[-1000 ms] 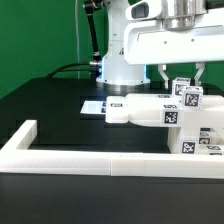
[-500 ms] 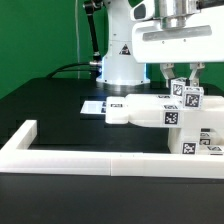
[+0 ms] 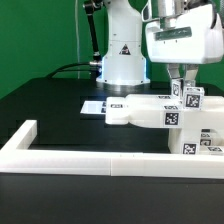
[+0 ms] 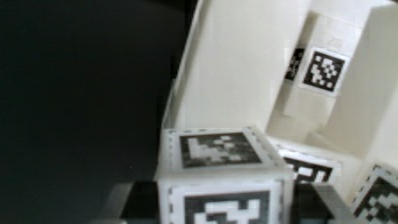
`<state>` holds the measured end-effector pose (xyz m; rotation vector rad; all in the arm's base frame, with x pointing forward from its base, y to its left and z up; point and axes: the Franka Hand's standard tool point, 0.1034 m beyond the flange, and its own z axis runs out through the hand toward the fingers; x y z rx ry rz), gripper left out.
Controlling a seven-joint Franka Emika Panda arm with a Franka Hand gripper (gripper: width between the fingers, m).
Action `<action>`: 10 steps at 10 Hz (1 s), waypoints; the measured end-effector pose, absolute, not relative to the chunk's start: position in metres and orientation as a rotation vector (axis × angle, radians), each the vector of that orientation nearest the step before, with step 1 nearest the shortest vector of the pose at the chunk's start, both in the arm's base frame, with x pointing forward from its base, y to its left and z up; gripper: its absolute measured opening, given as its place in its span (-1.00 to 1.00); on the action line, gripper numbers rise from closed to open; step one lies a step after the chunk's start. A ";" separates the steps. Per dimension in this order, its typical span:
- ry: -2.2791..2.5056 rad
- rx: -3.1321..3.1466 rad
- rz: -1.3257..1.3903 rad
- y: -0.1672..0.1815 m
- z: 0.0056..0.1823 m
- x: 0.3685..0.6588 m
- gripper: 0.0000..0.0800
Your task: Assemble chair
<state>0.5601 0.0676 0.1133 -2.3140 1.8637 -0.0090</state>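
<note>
The chair (image 3: 145,111) is a partly joined group of white tagged pieces at the exterior view's right: a flat slab lying across lower blocks. A short white post (image 3: 190,95) with tags stands on top of it. My gripper (image 3: 186,84) comes straight down over this post and is shut on it. In the wrist view the post (image 4: 222,152) fills the space between my dark fingers (image 4: 141,200), its top tag facing the camera, and my gripper (image 4: 231,200) clamps its sides. Behind it rise a white slab (image 4: 231,70) and another tagged piece (image 4: 326,70).
A long low white border wall (image 3: 70,152) runs along the front and turns back at the exterior view's left. The marker board (image 3: 94,106) lies flat on the black table behind the chair. The arm's base (image 3: 122,62) stands at the back.
My hand has turned about its vertical axis over the post while staying shut on it. The chair pieces have stayed where they were.
</note>
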 end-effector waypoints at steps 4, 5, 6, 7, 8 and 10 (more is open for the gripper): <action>2.229 -1.956 0.045 0.069 0.113 0.560 -0.28; 2.340 -1.814 0.068 0.069 0.113 0.560 -0.28; 2.405 -1.730 0.078 0.069 0.113 0.560 -0.28; 2.446 -1.667 0.087 0.069 0.113 0.560 -0.28; 2.426 -1.686 0.092 0.067 0.113 0.560 -0.28; 2.377 -1.744 0.090 0.065 0.113 0.561 -0.28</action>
